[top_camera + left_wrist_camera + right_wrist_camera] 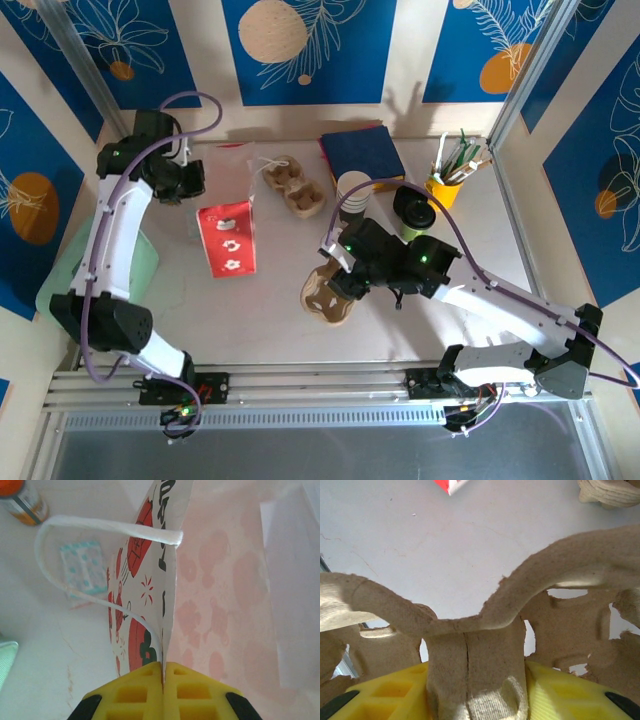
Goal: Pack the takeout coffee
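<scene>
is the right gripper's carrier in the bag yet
Out: the brown moulded cardboard cup carrier, clamped in the right gripper, is apart from the red paper bag.

A red-and-white printed paper bag (227, 238) sits left of centre on the white table (270, 320), its white loop handle (75, 527) arching beside the printed side. Behind it lie a small teal-dotted packet (84, 567) and an orange-topped bottle (22, 500). 2 brown moulded cup carriers are in view: 1 near the middle (325, 292), 1 further back (295, 185). A dark blue square pad (362, 155) lies at the back, with a yellow cup of utensils (445, 187) to its right. A pale green object (60, 285) lies at the left edge.
</scene>
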Robot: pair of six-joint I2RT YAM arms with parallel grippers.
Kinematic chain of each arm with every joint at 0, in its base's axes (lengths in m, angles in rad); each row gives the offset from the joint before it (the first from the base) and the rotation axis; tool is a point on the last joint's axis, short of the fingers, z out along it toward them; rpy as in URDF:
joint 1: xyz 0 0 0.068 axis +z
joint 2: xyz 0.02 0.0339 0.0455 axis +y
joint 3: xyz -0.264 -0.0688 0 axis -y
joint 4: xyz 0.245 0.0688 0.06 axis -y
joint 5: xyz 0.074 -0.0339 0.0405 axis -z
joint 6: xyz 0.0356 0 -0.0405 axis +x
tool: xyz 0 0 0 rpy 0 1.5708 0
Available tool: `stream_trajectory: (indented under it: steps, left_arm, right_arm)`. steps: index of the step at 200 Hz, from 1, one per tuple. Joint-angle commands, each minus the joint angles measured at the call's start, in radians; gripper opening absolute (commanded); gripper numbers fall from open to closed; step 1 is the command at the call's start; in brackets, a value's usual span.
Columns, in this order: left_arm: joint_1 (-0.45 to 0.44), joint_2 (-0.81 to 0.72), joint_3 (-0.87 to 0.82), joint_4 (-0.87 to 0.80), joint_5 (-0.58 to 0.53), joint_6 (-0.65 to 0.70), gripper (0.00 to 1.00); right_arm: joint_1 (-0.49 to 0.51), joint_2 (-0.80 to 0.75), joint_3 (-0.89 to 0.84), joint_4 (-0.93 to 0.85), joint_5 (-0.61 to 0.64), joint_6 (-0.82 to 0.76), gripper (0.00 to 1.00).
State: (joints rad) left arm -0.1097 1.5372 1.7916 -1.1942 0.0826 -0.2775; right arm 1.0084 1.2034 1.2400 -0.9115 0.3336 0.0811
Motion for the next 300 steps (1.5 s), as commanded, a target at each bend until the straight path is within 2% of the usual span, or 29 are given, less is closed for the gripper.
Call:
stream_trajectory:
  steps: [1, 63, 101, 127, 204, 240, 266, 300]
  left_arm:
    - [-0.042, -0.078, -0.052, -0.046, 0.049, -0.028, 0.0]
    - [-0.15, -0.264, -0.26, 0.034, 0.173, -0.086, 0.0]
    - [-0.237, -0.309, -0.333, 0.076, 0.187, -0.126, 0.0]
    - [-0.261, -0.324, -0.339, 0.082, 0.19, -0.146, 0.0]
    - [-0.341, -0.317, -0.398, 0.237, 0.26, -0.19, 0.0]
    - [-0.388, -0.281, -0.415, 0.287, 0.32, -0.179, 0.0]
    - [-0.432, -0.256, -0.407, 0.295, 0.33, -0.154, 0.0]
    - [-0.446, -0.264, -0.44, 0.36, 0.357, -0.16, 0.0]
  right_arm:
    - [0.012, -0.036, 0.041, -0.026, -0.014, -0.011, 0.45]
    - [0.032, -0.081, 0.104, -0.067, -0.021, -0.022, 0.45]
    - [0.037, -0.119, 0.126, -0.092, -0.027, -0.018, 0.45]
    - [0.037, -0.141, 0.156, -0.14, -0.019, 0.002, 0.45]
    - [0.039, -0.212, 0.317, -0.262, -0.055, 0.023, 0.45]
    - [0.039, -0.179, 0.399, -0.285, -0.084, -0.005, 0.45]
    - [0.039, -0.097, 0.473, -0.299, -0.125, -0.04, 0.45]
    - [0.008, 0.02, 0.59, -0.304, -0.177, -0.086, 0.45]
